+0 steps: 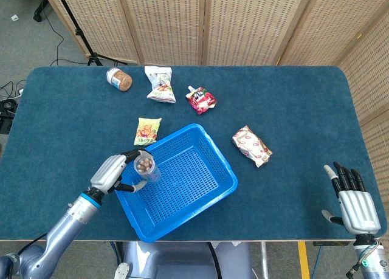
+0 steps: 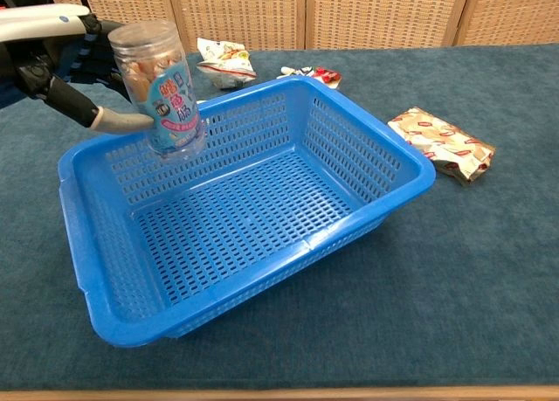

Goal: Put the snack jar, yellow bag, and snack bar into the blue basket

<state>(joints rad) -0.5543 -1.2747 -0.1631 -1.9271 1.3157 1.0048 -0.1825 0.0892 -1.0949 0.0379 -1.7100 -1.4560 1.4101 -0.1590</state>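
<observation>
Over the blue basket's (image 1: pixel 182 188) left rim, the left hand (image 1: pixel 112 174) grips the snack jar (image 2: pixel 162 91) — not yet released. The yellow bag (image 1: pixel 147 131) just behind the basket and the snack bar (image 1: pixel 251 146) to its right wait; the right hand (image 1: pixel 355 203) rests open — empty.

Along your table's (image 1: pixel 292 96) far edge: a brown-filled jar (image 1: pixel 119 79) on its side, a white snack packet (image 1: pixel 160 84), a red pouch (image 1: pixel 200 99).
</observation>
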